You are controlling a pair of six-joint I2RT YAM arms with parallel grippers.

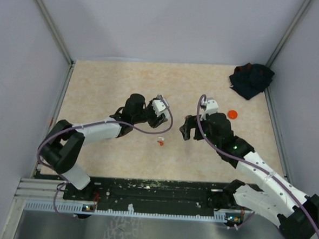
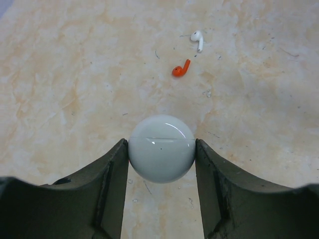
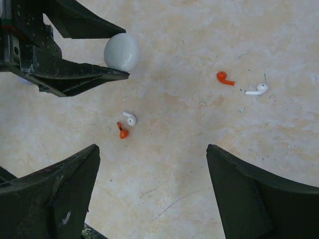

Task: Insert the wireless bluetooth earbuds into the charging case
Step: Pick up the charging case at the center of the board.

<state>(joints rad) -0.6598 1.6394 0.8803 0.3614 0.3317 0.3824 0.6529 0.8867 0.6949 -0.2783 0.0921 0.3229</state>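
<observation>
charging case (image 2: 161, 148) glossy white | earbuds (image 2: 181, 68) orange, white | table (image 2: 70, 74) beige marbled | cloth (image 1: 251, 79) dark navy

Four earbuds (image 3: 129, 118), one white case (image 3: 121, 51)

I'm working over a pale beige marbled tabletop (image 1: 107, 89). On the right wrist feed, just ahead of the right gripper (image 3: 153, 149) and a little left of its centre, a small white plastic earbud (image 3: 130, 118) lies just beside a small orange plastic earbud (image 3: 122, 130), between that gripper and the left gripper (image 3: 123, 54). Farther ahead, toward the right of that feed, a second orange earbud (image 3: 224, 78) and a second white earbud (image 3: 257, 89) lie near each other but apart.

The round glossy white case (image 2: 161, 148) in the left gripper's fingers is clear of the tabletop.

Overhead, a flat round orange disc (image 1: 233, 113) lies off to the right gripper's right. A crumpled dark cloth (image 1: 251, 79) lies well beyond the disc.
</observation>
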